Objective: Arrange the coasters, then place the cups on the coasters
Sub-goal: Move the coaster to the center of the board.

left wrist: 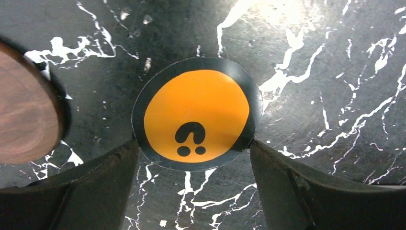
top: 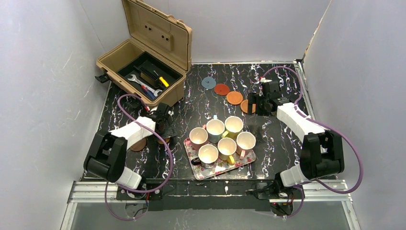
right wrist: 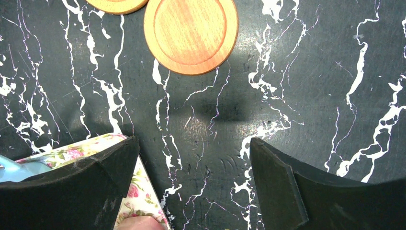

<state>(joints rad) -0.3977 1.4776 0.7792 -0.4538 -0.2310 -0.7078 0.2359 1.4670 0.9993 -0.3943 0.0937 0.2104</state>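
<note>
Six cups [top: 215, 129] stand together on the floral tray [top: 246, 163]. A row of coasters runs blue-grey [top: 208, 83], red [top: 221, 89], orange [top: 234, 97]. My left gripper [top: 163, 128] hangs low over an orange, black-rimmed coaster [left wrist: 197, 114] lying flat. The jaws are open, and its fingertips [left wrist: 127, 153] flank the coaster's near rim, touching or nearly so. A dark brown coaster [left wrist: 24, 105] lies just to the left. My right gripper [right wrist: 194, 143] is open above bare table. A wooden orange coaster [right wrist: 191, 33] lies beyond it, with another [right wrist: 117, 4] at the top edge.
An open tan toolbox [top: 143, 67] with tools sits at the back left. The tray's corner [right wrist: 127, 191] and a blue cup [right wrist: 9, 170] lie under my right gripper's left finger. White walls close in the black marbled table [top: 282, 143].
</note>
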